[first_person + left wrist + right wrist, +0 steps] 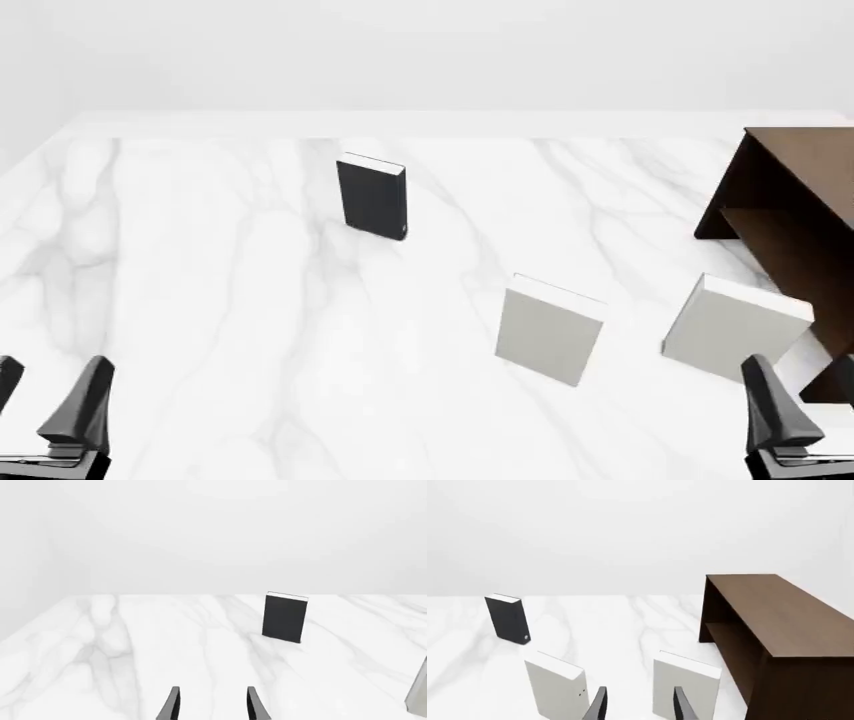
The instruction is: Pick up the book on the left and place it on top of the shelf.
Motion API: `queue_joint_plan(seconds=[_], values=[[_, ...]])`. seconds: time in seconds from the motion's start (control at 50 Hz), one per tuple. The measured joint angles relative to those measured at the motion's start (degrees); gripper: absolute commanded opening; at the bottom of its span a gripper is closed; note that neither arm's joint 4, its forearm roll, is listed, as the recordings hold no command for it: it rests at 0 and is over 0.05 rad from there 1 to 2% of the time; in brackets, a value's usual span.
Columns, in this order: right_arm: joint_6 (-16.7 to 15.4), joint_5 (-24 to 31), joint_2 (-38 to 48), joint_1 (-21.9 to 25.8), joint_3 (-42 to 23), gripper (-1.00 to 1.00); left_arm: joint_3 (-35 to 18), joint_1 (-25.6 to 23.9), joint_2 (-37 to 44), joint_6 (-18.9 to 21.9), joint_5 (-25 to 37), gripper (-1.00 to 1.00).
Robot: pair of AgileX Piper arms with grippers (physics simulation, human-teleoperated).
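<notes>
Left wrist view: the left gripper [212,705] hangs parted and empty, the black book [285,617] upright on the marble table [133,650] well ahead. Front view: book [372,197] stands just left of centre, two grey books [549,329] nearer, shelf [787,215] at right. Right wrist view: right gripper [639,705] spread, holding nothing, shelf [780,615] alongside.

- A white marble table [240,300] carried everything.
- Two pale grey books [549,330] [734,328] stood upright on it, near each other, at the right side.
</notes>
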Motion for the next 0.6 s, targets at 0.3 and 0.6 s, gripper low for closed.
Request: queue_joint_plan(seconds=[0.3, 0.6], values=[[1.7, 2.0, 1.5, 0.4, -4.5, 1.00, 0.0, 0.0, 0.0, 0.0, 0.0, 1.00], [-1.5, 3.7, 10.9, 4.6, -17.7, 1.00, 0.0, 0.0, 0.0, 0.0, 0.0, 1.00]])
